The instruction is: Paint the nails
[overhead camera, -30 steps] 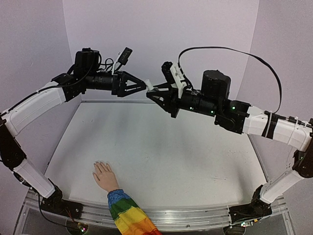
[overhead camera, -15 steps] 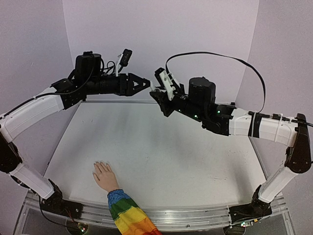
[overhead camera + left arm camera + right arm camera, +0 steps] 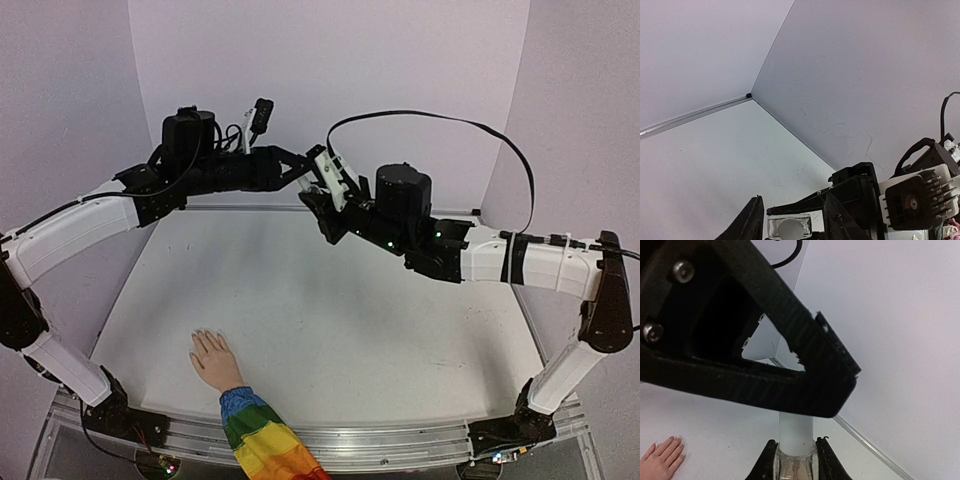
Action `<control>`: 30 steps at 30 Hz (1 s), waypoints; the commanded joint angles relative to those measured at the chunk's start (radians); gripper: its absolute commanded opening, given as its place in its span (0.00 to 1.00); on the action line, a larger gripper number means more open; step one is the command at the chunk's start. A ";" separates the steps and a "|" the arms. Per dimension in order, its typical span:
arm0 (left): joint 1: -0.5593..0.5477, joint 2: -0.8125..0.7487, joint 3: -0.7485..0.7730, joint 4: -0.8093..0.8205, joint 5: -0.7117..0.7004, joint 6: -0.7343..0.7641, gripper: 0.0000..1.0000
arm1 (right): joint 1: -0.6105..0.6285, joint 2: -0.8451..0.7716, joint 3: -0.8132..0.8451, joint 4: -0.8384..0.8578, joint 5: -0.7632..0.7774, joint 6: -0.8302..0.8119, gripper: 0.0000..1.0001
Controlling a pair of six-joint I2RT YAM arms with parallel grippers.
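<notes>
My right gripper (image 3: 796, 460) is shut on the glass body of a small clear bottle (image 3: 796, 467), whose white cap (image 3: 796, 432) sticks out ahead of the fingers. High above the back of the table, my left gripper (image 3: 790, 222) straddles that cap (image 3: 789, 229). Its jaws stand a little apart, with a gap on each side. In the top view the left gripper (image 3: 298, 172) and right gripper (image 3: 318, 195) meet tip to tip. The mannequin hand (image 3: 212, 358) lies flat near the front left, its pale nails (image 3: 205, 333) pointing away and its rainbow sleeve (image 3: 262, 442) over the table edge.
White walls close the table at the back (image 3: 330, 80) and at both sides. The right arm's black cable (image 3: 440, 115) loops above it. Both arms arch high over the white tabletop (image 3: 330, 300).
The right gripper has carried the bottle left and slightly down towards the left gripper. The left gripper's jaws have narrowed round the cap. The mannequin hand has not moved.
</notes>
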 commanded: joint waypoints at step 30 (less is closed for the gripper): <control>-0.018 -0.080 -0.040 0.077 1.002 0.519 0.00 | -0.050 -0.191 0.005 0.040 -0.984 0.292 0.00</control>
